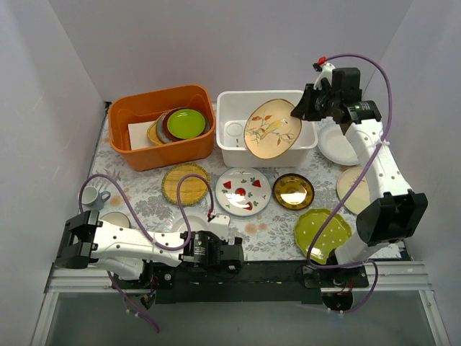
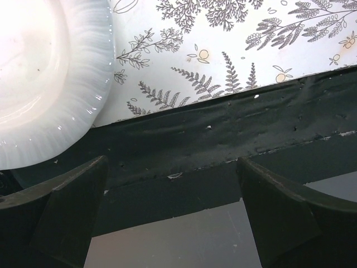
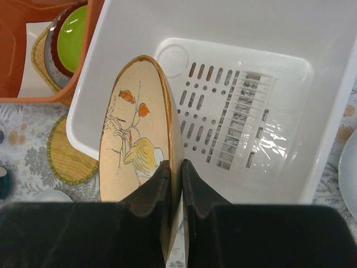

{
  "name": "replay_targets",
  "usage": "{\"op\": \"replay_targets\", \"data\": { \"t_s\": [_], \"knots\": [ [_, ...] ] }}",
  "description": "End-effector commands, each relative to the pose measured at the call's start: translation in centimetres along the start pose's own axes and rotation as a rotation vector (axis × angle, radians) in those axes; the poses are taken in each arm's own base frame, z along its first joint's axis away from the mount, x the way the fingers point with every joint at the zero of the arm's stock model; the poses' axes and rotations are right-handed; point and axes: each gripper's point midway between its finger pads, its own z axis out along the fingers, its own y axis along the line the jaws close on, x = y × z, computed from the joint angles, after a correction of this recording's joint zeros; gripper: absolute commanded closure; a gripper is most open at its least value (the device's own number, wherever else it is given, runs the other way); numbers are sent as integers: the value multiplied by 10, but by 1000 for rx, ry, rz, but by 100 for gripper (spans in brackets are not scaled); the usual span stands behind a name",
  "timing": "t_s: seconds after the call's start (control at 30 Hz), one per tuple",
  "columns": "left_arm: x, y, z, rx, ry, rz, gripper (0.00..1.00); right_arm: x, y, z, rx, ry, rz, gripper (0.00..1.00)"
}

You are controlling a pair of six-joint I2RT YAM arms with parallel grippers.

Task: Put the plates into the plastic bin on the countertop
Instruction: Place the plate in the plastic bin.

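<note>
Your right gripper (image 3: 174, 168) pinches the bird plate (image 3: 134, 139) edge-on above the bin (image 3: 334, 111), ready to drop; left gripper (image 2: 172, 167) gapes idle.

Tan bird-painted plate (image 3: 133, 131), white slotted bin (image 3: 234, 19), orange tub (image 1: 173, 150), grey-white fern-patterned countertop (image 2: 251, 47)

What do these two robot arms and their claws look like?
The left arm and right arm are white tubes linked by chunky black joints. A loose purple cable loops along each. The left gripper and right gripper are black, with two wedge-shaped fingers.
</note>
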Motion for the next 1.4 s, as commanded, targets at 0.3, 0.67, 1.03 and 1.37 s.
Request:
{"op": "replay_targets", "data": {
  "t_s": [0.3, 0.67, 1.03, 1.37],
  "knots": [
    [-5, -40, -2, 35, 13, -259, 2, -66, 16, 27, -104, -162, 19, 99],
    [6, -60, 8, 69, 59, -231, 2, -59, -2, 46, -49, -155, 77, 99],
    [9, -78, 14, 67, 77, -185, 2, -54, -5, 57, -80, -161, 137, 99],
    [11, -88, 17, 91, 88, -170, 2, -45, -20, 77, -34, -150, 158, 99]
  ]
}}
